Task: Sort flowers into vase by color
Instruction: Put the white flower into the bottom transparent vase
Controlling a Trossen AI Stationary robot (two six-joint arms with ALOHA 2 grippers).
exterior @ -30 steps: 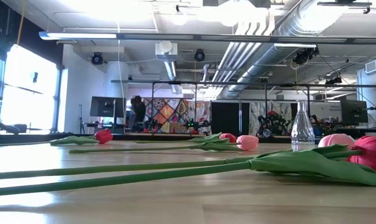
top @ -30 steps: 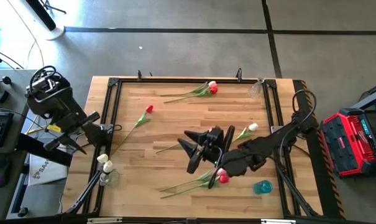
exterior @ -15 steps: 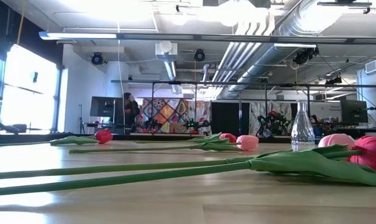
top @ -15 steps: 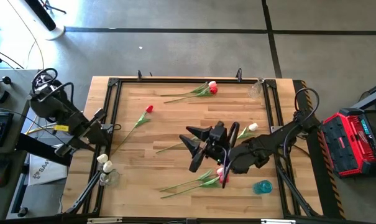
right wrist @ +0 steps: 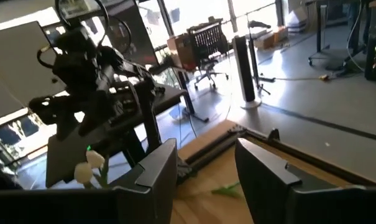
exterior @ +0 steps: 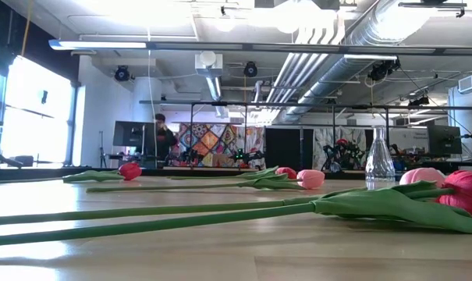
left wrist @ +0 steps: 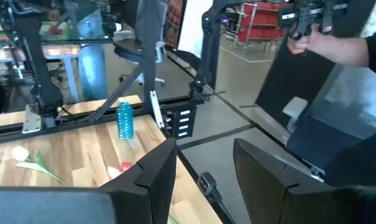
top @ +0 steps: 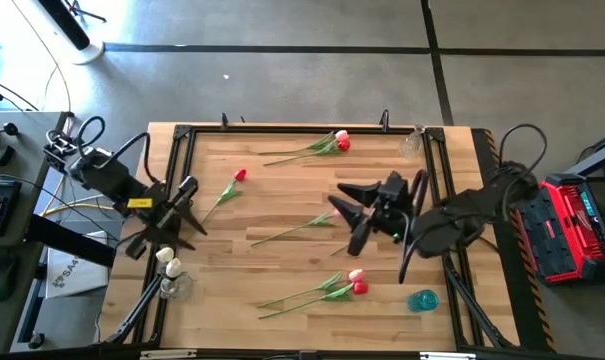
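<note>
The flowers lie scattered on the worktop (top: 282,195). A red tulip (top: 240,175) lies toward the left edge, a pink and red pair (top: 340,141) along the far edge, and another pair (top: 357,282) by the near edge. One long stem (top: 292,230) lies across the middle. White tulips (top: 166,261) stand in a clear vase (top: 174,286) at the near left corner. A blue vase (top: 422,299) stands at the near right corner and a second clear vase (top: 412,143) at the far right. The right gripper (top: 344,218) hangs right of the middle with its fingers apart and empty. The left gripper (top: 187,208) sits at the left edge, partly open and holding nothing.
</note>
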